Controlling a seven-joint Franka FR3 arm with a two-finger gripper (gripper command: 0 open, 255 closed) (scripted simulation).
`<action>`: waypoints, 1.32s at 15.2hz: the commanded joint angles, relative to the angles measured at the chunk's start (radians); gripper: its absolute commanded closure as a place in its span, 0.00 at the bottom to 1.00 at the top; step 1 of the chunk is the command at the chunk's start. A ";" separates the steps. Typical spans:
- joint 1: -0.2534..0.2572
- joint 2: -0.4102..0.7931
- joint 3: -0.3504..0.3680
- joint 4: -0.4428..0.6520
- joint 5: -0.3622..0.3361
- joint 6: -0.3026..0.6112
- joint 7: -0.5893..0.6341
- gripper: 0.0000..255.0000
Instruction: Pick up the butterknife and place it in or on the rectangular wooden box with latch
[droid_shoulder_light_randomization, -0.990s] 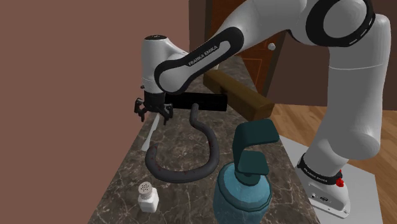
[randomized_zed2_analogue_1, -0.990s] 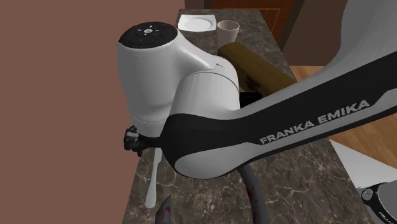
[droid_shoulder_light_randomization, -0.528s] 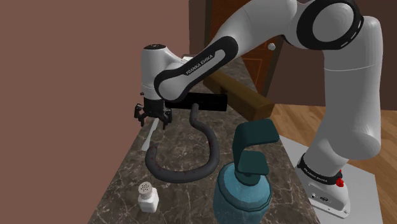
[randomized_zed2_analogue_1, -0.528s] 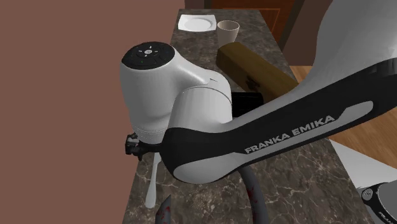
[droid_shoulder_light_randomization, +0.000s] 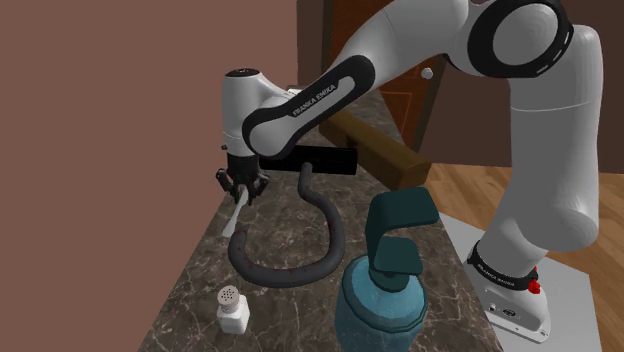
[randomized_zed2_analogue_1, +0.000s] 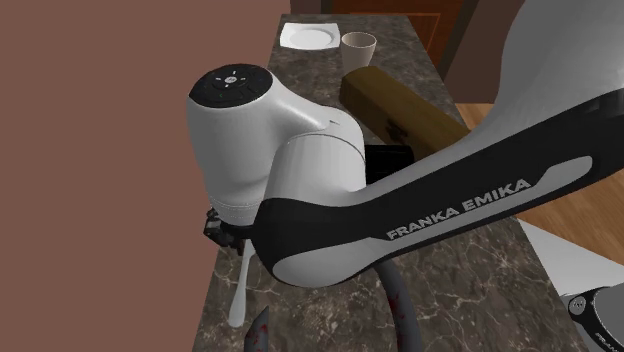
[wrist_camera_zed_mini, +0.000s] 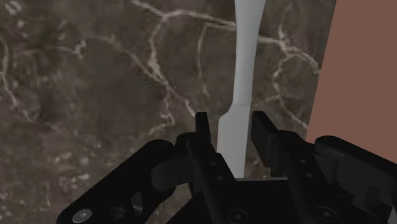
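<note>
A pale grey butterknife (wrist_camera_zed_mini: 245, 63) lies flat on the dark marble counter (droid_shoulder_light_randomization: 195, 290), close to the counter's edge by the brown wall. My black gripper (wrist_camera_zed_mini: 232, 124) is down over its blade end with both fingers drawn in partway, a gap left on each side of the blade. From the shoulder view the gripper (droid_shoulder_light_randomization: 241, 190) sits on top of the knife (droid_shoulder_light_randomization: 237, 215), whose other end pokes out toward the camera. In the second exterior view the knife (randomized_zed2_analogue_1: 241, 285) shows below the white arm. The long brown wooden box (droid_shoulder_light_randomization: 375, 145) (randomized_zed2_analogue_1: 400, 105) lies farther along the counter, behind the arm.
A black curved hose (droid_shoulder_light_randomization: 300, 265), a teal soap dispenser (droid_shoulder_light_randomization: 390, 280) and a white shaker (droid_shoulder_light_randomization: 232, 308) stand on the near counter. A black block (droid_shoulder_light_randomization: 325, 158) lies by the box. A white plate (randomized_zed2_analogue_1: 308, 37) and cup (randomized_zed2_analogue_1: 359, 47) are at the far end.
The gripper came down a little onto the knife, and its fingers, wide apart before, have drawn in partway around the blade. The knife has not moved.
</note>
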 joint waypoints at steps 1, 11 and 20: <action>0.001 0.007 0.000 -0.001 0.000 0.032 0.000 1.00; -0.005 -0.020 0.008 0.016 0.014 -0.012 -0.008 1.00; -0.013 -0.072 0.020 0.070 0.040 -0.114 -0.023 1.00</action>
